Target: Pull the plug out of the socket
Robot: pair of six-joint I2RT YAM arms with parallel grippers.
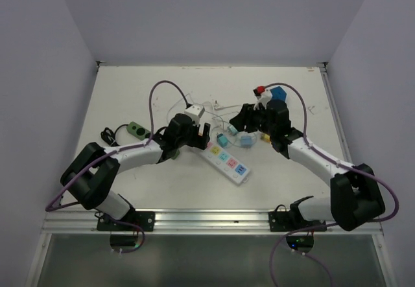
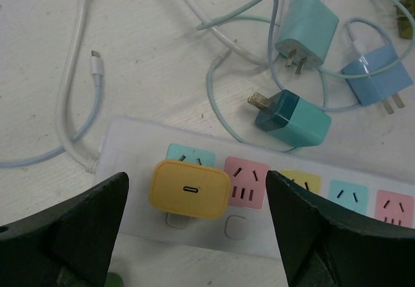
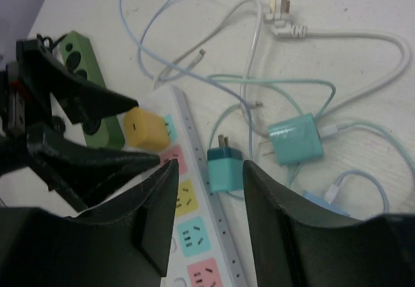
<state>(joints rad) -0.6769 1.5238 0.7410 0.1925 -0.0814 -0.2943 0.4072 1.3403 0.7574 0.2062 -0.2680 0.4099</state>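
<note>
The jaws of the left gripper [image 2: 196, 193] are set wide open and empty either side of the yellow plug [image 2: 189, 188], which is seated in the white power strip [image 2: 133, 141] on the bench [image 2: 149, 47], while those of the right gripper [image 3: 209, 170] are spread, empty, above a loose teal plug [image 3: 225, 172].

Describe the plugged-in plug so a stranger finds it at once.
On the table, find the white power strip with pastel sockets. Near its cable end sits a rounded, oblong plug. It alone is yellow and plugged in; the chargers nearby are teal or blue and lie loose.
</note>
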